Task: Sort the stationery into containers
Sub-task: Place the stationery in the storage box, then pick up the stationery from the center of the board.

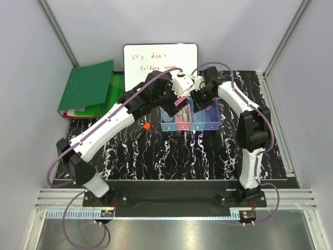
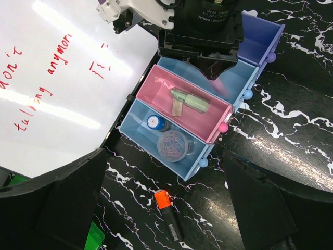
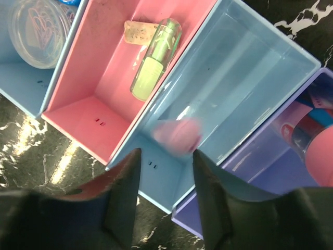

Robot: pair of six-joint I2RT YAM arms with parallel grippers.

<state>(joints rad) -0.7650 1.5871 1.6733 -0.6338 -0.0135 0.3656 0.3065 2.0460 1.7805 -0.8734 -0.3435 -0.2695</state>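
The containers (image 2: 210, 136) are a row of four joined bins: light blue, pink, light blue, purple. The first blue bin holds a blue-capped bottle (image 2: 155, 123) and a clear round box of clips (image 2: 173, 146). A pale green marker (image 3: 154, 61) lies in the pink bin. My right gripper (image 3: 167, 156) hovers open over the second light blue bin (image 3: 244, 78); a blurred pink item (image 3: 177, 134) sits just past its fingertips, inside that bin. My left gripper (image 2: 164, 172) is wide open high above the first light blue and pink bins; an orange-capped black marker (image 2: 167, 213) lies on the mat beside the bins.
A whiteboard with red writing (image 1: 160, 56) lies behind the bins, and a green folder (image 1: 87, 86) sits at the back left. The purple bin (image 3: 270, 172) holds pink and banded items. Both arms crowd over the bins (image 1: 190, 119). The orange marker (image 1: 147, 126) lies left of them.
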